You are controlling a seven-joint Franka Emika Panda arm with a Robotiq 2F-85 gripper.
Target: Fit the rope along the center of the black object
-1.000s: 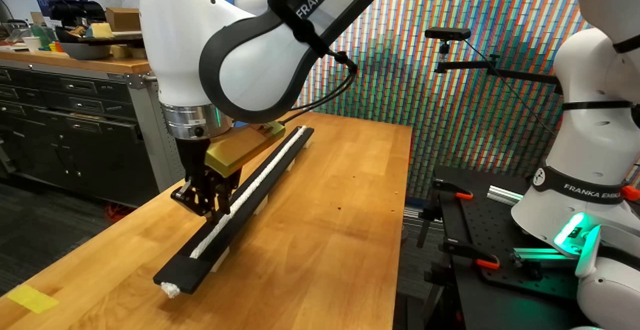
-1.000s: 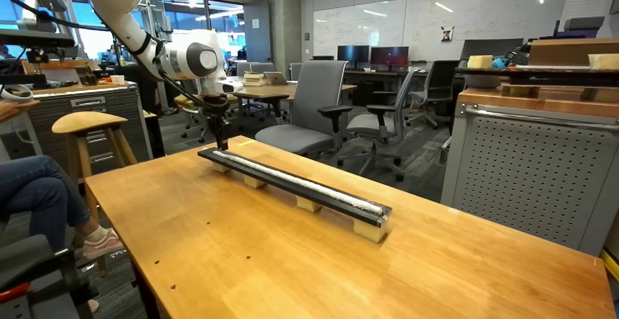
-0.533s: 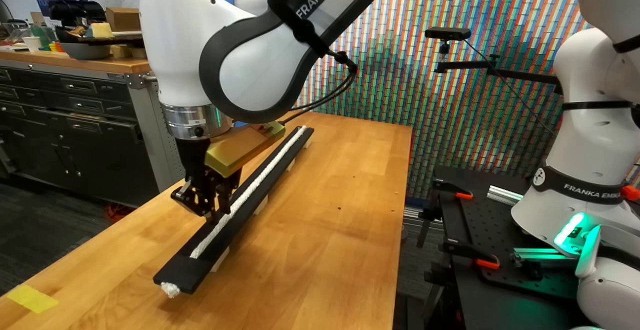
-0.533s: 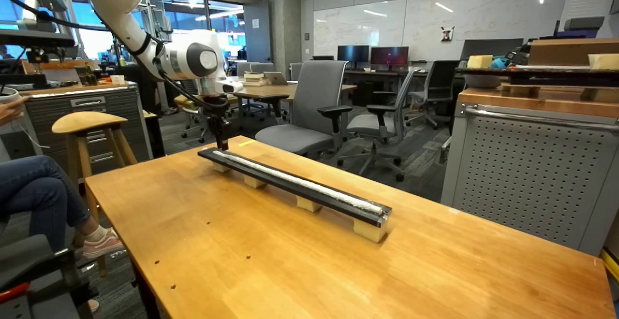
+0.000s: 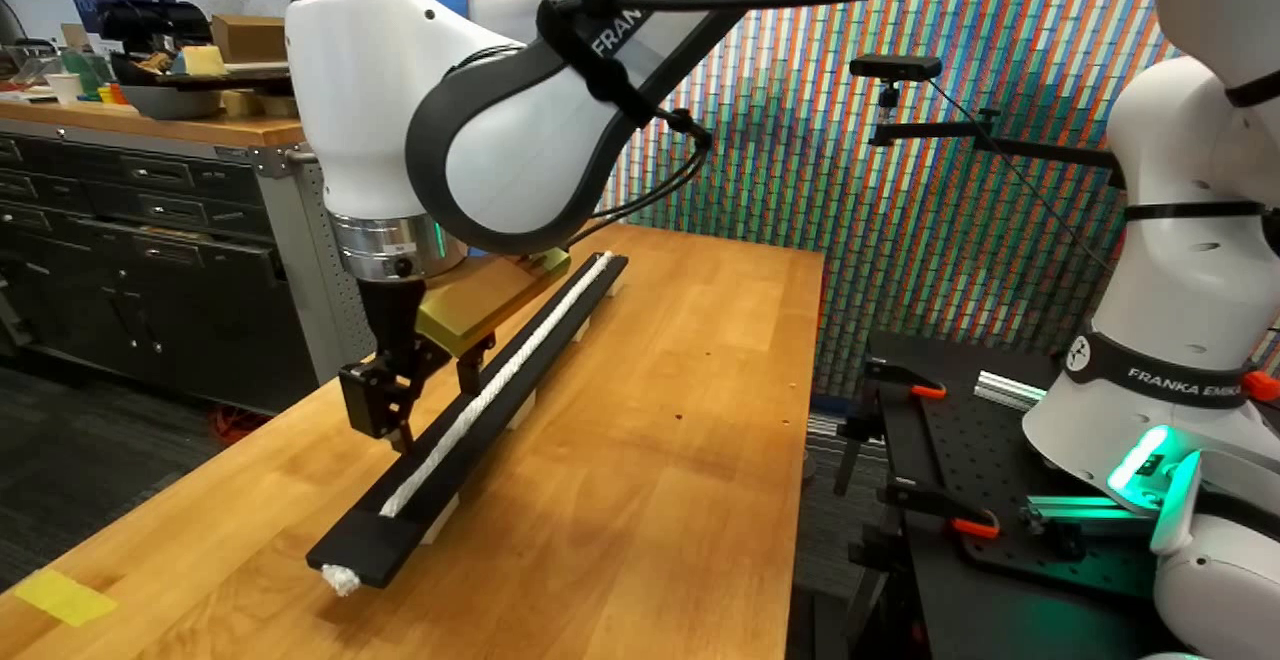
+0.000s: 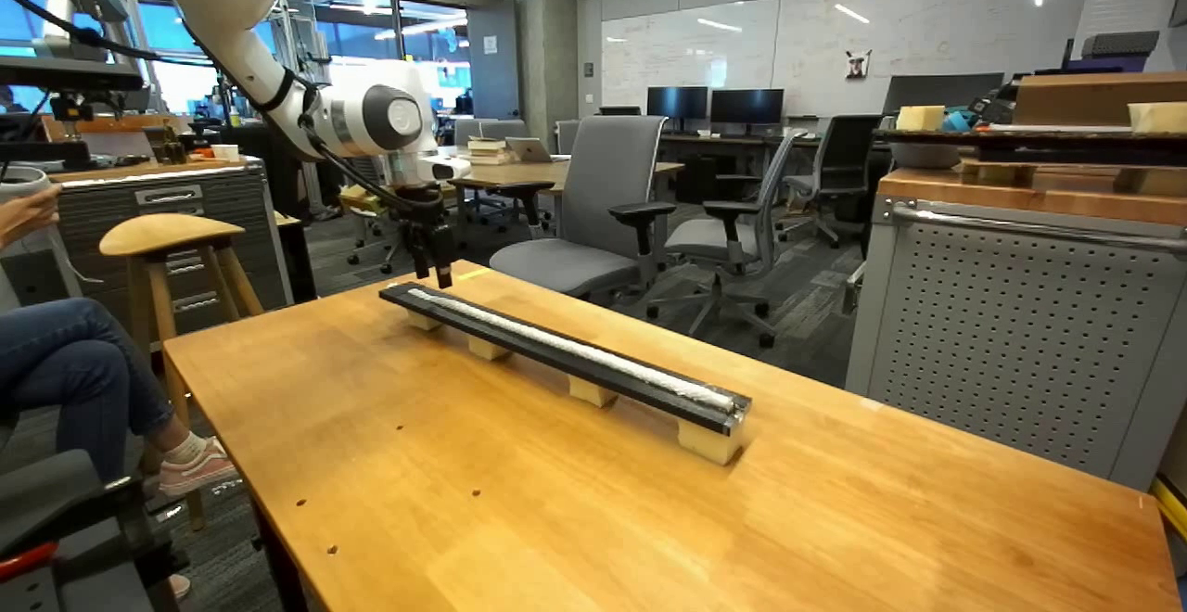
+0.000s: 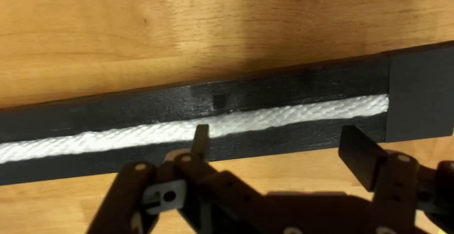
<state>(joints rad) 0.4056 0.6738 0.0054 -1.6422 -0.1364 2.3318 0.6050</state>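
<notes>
Spreading since a second ago, my black jointed fingers (image 7: 361,157) are standing wide apart, empty, near the long black rail (image 7: 301,85). White braided rope (image 7: 269,118) is lying along its centre, long axis running almost parallel to my spread, not across it.

In exterior view: set high at table (image 5: 650,480) end with yellow tape (image 5: 66,596), angled down, facing lengthwise. In exterior view: set toward opposite end, facing diagonally back, whiteboard (image 6: 705,65) beyond. Wrist view: closest, facing down at rail (image 7: 269,140). Both exterior views share rail ends.
</notes>
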